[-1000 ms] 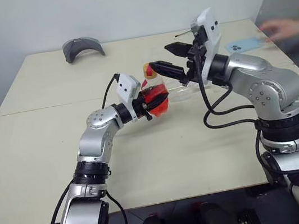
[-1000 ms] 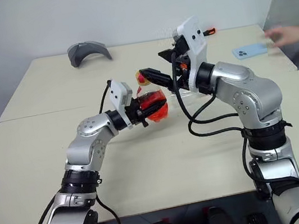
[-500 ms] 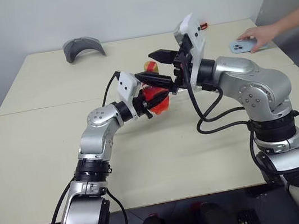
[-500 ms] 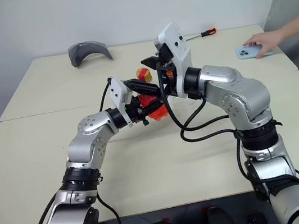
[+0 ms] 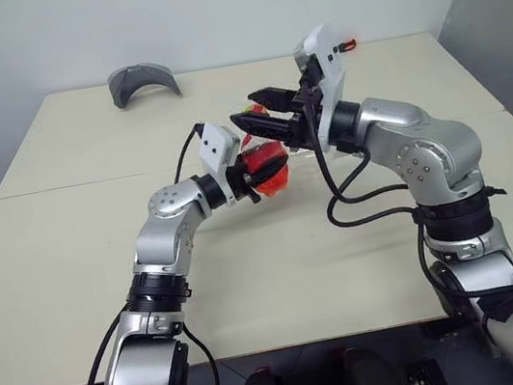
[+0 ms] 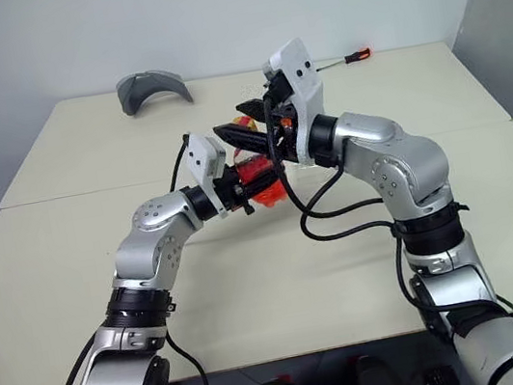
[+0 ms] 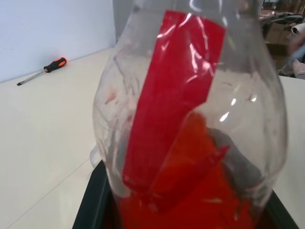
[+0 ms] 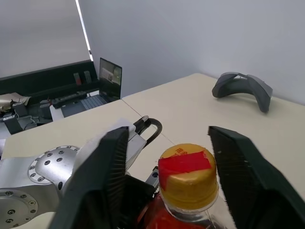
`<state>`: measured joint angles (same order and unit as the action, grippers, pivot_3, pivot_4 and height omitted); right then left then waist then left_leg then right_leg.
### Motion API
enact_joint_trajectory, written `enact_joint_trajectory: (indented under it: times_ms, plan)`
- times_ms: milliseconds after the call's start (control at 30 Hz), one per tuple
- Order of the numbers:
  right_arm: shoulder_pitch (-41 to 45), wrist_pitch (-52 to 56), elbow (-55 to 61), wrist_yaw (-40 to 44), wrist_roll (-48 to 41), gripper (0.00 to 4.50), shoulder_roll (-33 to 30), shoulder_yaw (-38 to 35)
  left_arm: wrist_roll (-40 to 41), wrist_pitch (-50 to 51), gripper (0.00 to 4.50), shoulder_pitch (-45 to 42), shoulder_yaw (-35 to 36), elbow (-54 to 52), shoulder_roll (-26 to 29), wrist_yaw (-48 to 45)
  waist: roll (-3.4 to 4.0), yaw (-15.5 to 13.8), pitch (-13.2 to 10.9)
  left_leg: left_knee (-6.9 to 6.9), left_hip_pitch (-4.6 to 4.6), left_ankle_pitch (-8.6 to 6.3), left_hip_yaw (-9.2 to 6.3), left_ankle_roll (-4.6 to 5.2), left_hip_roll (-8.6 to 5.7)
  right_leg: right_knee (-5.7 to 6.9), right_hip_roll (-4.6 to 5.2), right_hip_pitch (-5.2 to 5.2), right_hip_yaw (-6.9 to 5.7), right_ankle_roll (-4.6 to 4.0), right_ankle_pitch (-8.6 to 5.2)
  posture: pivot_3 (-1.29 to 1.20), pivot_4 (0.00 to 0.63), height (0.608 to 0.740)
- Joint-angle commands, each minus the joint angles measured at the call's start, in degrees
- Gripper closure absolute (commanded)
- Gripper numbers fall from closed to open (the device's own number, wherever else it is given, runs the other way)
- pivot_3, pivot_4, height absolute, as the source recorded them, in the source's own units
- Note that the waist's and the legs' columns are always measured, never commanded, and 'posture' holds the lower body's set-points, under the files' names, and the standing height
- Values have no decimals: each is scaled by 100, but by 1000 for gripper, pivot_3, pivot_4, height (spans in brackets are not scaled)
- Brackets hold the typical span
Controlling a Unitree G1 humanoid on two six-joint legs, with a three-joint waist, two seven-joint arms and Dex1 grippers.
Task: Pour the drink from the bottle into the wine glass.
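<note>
My left gripper (image 5: 258,171) is shut on the body of the bottle (image 5: 265,164), holding it upright above the table's middle. The bottle (image 7: 190,119) is clear with a red label, and the red-orange drink (image 7: 200,191) fills its lower part. Its red-and-yellow cap (image 8: 187,168) is on. My right gripper (image 5: 253,107) reaches in from the right at cap height. It is open, with one black finger (image 8: 112,176) on each side of the cap and a gap left on both sides. The wine glass is hidden behind my right arm.
A grey curved object (image 5: 141,81) lies at the table's far left. An orange-handled screwdriver (image 6: 348,58) lies at the far edge, right of centre. A seam (image 5: 70,186) runs across the cream table. A laptop (image 8: 109,74) sits on a separate desk beyond.
My right gripper has moved left over the bottle's cap and its fingers have narrowed around it. The person's hand and the blue phone at the far right are gone. The left arm held still.
</note>
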<state>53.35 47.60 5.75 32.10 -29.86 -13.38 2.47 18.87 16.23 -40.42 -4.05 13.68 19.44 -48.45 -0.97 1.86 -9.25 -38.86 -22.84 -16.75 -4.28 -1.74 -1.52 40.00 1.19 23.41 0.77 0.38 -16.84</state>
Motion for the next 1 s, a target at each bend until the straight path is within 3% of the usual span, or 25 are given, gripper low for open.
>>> enact_joint_trajectory:
  times_ms: [33, 200, 467, 600, 900, 1000]
  plan:
    - [154, -99, 127, 32, -58, 3014, -10, -85, 87, -10, 3005, -59, 113, -338, -19, 1, 0, 0, 0, 0, 0, 0, 0, 0, 0, 0, 0, 0, 0, 0, 0, 0, 150, 740]
    - [149, -135, 130, 105, -46, 4494, -43, -54, 86, 26, 3078, -69, 120, -362, -23, 12, 0, 2, 0, 0, 0, 0, 1, 0, 0, 1, 0, 2, 1, 0, 0, 0, 150, 740]
    - [229, -283, -5, 334, -23, 4500, -100, 0, 215, 324, 3078, 173, 100, -906, 77, -51, 0, 3, 0, 1, -1, 0, 1, 0, 0, 1, 0, 2, 2, 0, 0, 0, 150, 740]
    - [405, -334, -247, 556, -133, 3596, -130, -105, 232, 453, 3078, 317, 112, -1133, 122, -50, 0, 1, 0, 1, 0, 0, 0, 0, 0, 2, 0, 2, 0, 0, 0, 0, 150, 740]
    - [403, -126, -129, 791, -307, 348, -310, -167, 221, 459, 3078, 271, 166, -1066, 145, -20, 0, 0, 0, 0, 0, -1, 1, 2, 0, 1, 0, 2, 1, 0, 0, 0, 150, 740]
    - [342, -129, -112, 816, -278, 335, -378, -123, 218, 443, 3079, 231, 156, -1014, 147, -27, 0, -1, 0, 0, 0, -1, 0, 2, 0, 1, 0, 2, 1, 0, 0, 0, 150, 740]
